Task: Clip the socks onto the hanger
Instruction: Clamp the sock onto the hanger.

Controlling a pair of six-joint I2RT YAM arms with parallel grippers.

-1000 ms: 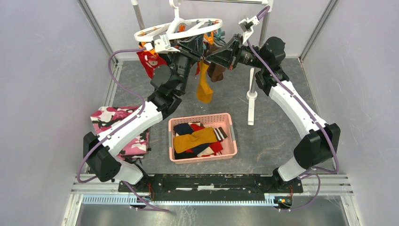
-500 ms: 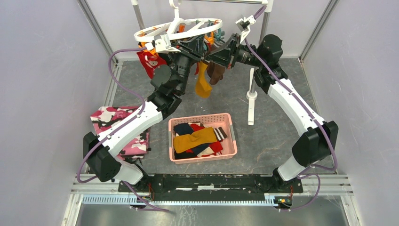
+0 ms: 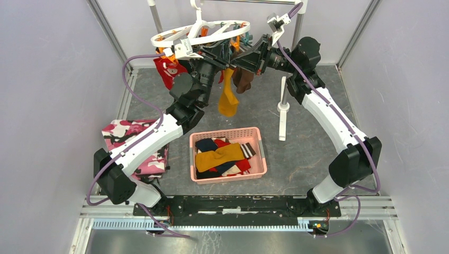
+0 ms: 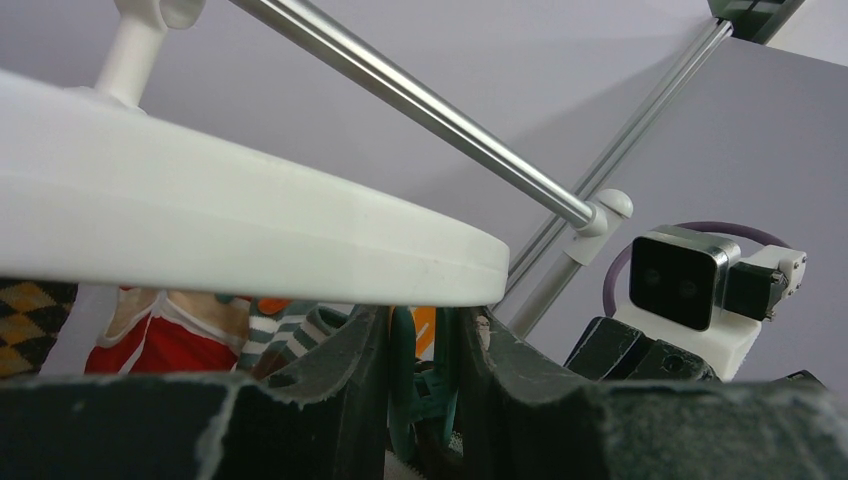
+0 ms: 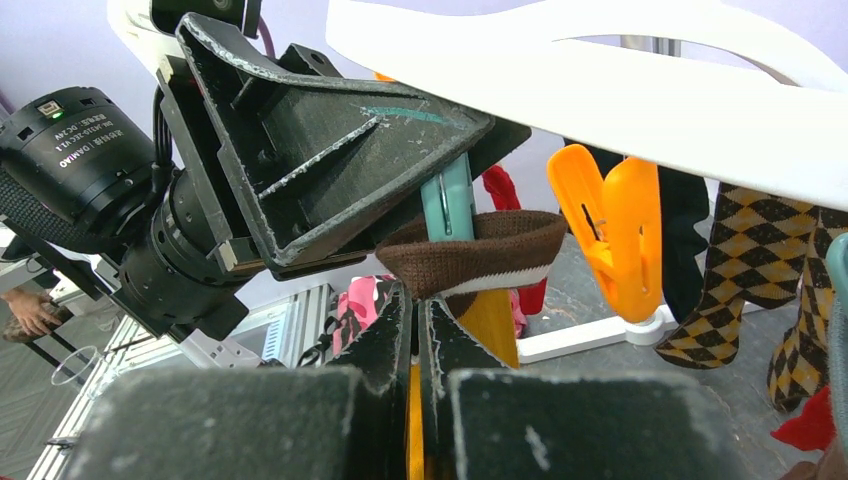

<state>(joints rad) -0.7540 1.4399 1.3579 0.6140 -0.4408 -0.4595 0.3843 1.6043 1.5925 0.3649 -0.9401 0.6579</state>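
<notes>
Under the hanger (image 5: 640, 90), the left gripper (image 4: 425, 340) squeezes a teal clip (image 5: 447, 200) open. The right gripper (image 5: 415, 330) pinches the sock (image 5: 490, 250) to feed it in.

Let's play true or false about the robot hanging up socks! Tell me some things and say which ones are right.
1. The right pincer pinches a yellow sock with a brown cuff. True.
2. The left pincer squeezes an orange clip. False: it squeezes a teal clip.
3. The pink basket is empty. False: socks lie in it.
4. The hanger is white. True.
</notes>
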